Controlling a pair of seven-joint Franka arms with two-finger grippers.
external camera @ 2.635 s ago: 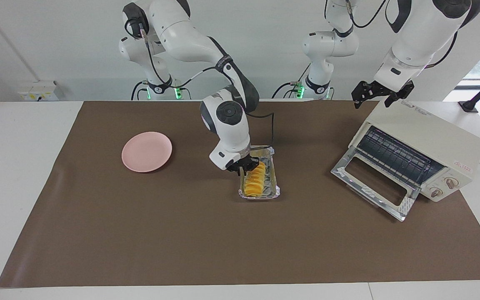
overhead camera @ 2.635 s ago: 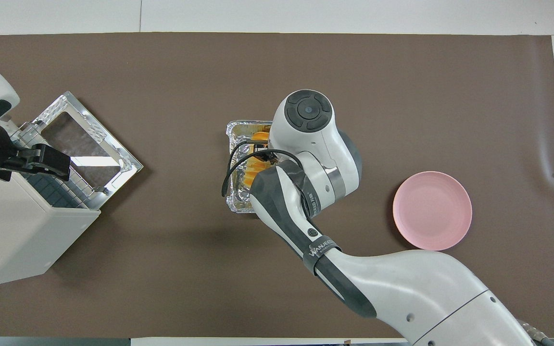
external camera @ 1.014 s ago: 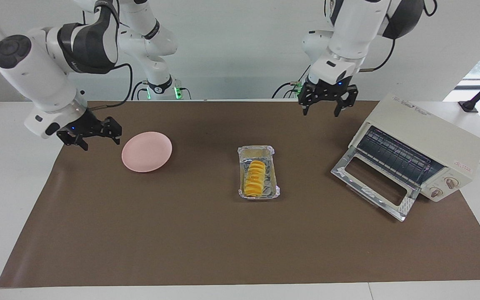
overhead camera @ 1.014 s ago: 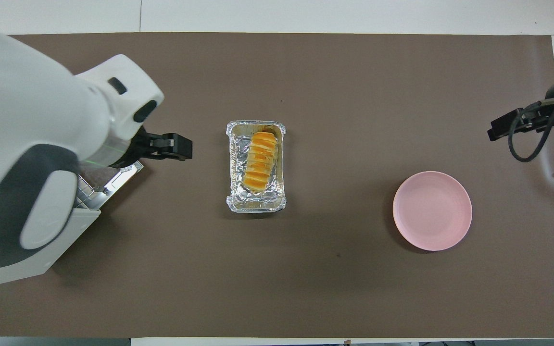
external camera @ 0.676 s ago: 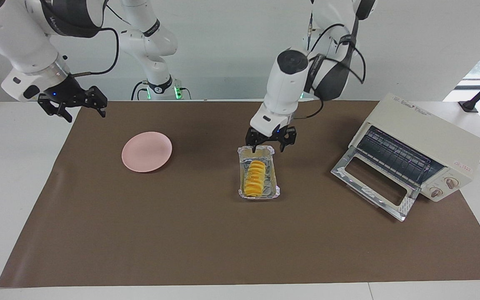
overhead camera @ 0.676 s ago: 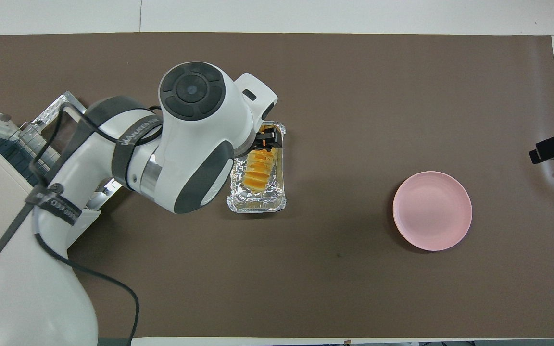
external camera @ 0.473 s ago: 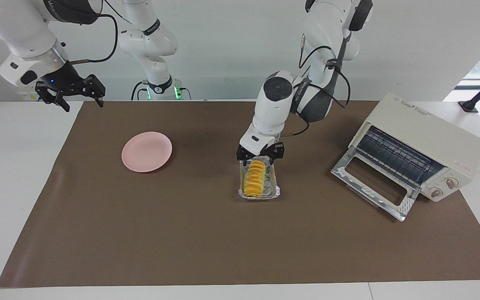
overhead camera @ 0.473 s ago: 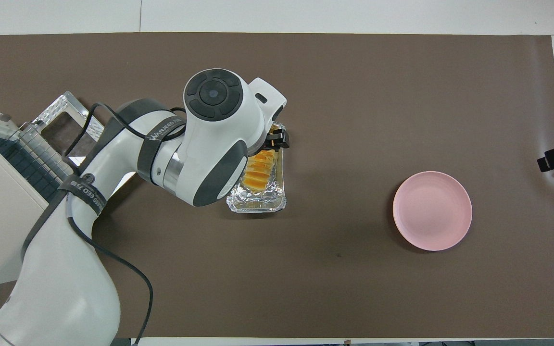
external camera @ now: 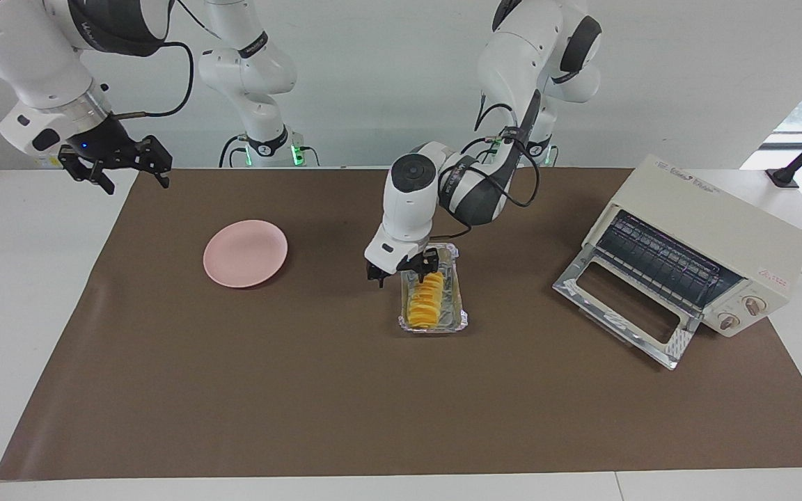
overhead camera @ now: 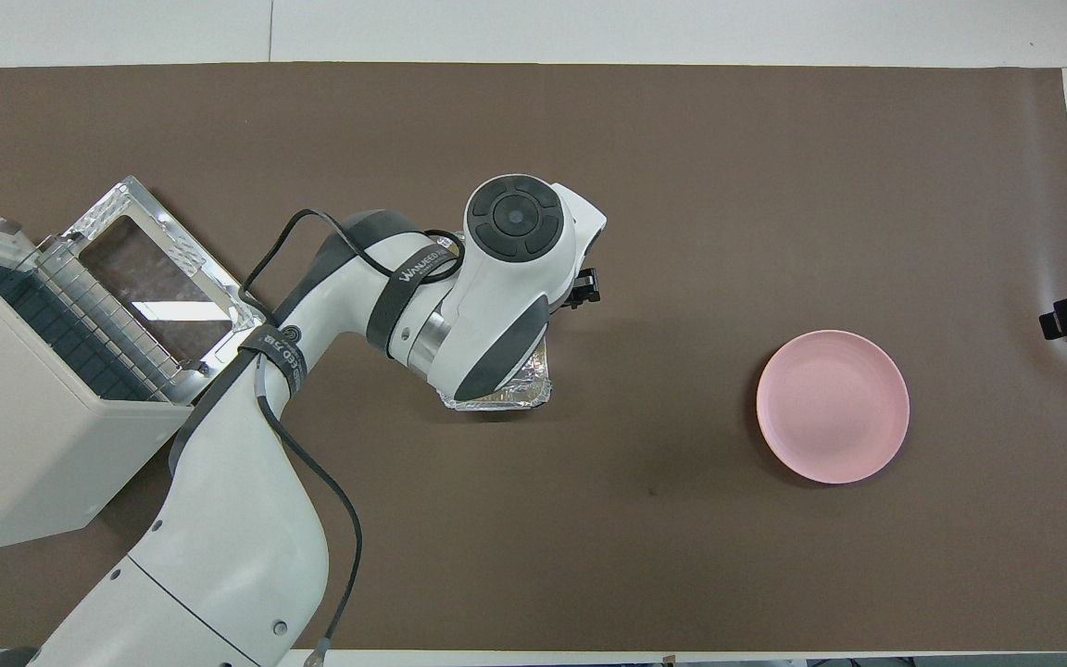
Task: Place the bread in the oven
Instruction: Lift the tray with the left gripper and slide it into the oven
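Observation:
The ridged golden bread [external camera: 425, 300] lies in a crinkled foil tray [external camera: 443, 328] at mid-table. My left gripper [external camera: 406, 273] is low at the tray's end nearer the robots, open. One finger is beside the bread and the other hangs outside the tray wall toward the right arm's end. In the overhead view the left hand covers the bread; only a tray corner [overhead camera: 508, 399] shows. The cream oven [external camera: 711, 233] stands at the left arm's end with its glass door [external camera: 622, 306] dropped open and its rack bare. My right gripper [external camera: 114, 165] waits open over the mat's side edge.
A round pink plate [external camera: 245, 252] sits on the brown mat toward the right arm's end, also seen as the pink plate [overhead camera: 833, 406] from overhead. The oven's open door [overhead camera: 163, 283] lies flat on the mat beside the left arm's forearm.
The left gripper swung from beside the oven to the tray, sank to it and slid toward the right arm's end. The right gripper drew back from the tray to the mat's side edge.

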